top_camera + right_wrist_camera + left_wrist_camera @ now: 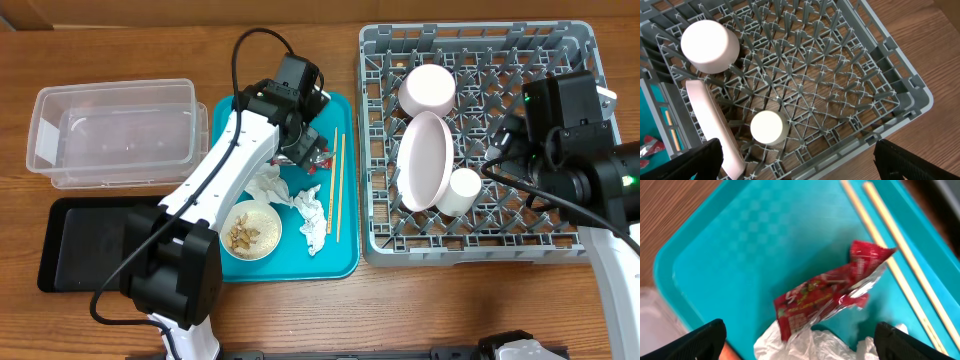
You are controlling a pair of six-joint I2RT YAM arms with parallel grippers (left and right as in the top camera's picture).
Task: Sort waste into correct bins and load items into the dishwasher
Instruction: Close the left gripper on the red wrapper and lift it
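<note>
"Where is the red wrapper [832, 297]?"
"It lies on the teal tray [740, 240], near the middle, beside the chopsticks [900, 265] by the tray's right edge."
"Is the left gripper [800, 345] holding it?"
"No. Its fingers are wide apart, holding nothing."
"And the right gripper [800, 160]?"
"Wide apart too, over the grey rack [905, 75]."

Found open room over the right half of the dish rack [470, 250]: bare pegs only. Left half obstructed by upturned bowl [428, 90] near back-left corner, plate [424, 160] on edge, cup [464, 190] toward front wall. Teal tray [740, 240]: back-left corner bare; chopsticks [337, 185] along right edge, wrapper [830, 292] and tissues [312, 220] mid-tray, scrap bowl [250, 230] front-left.
</note>
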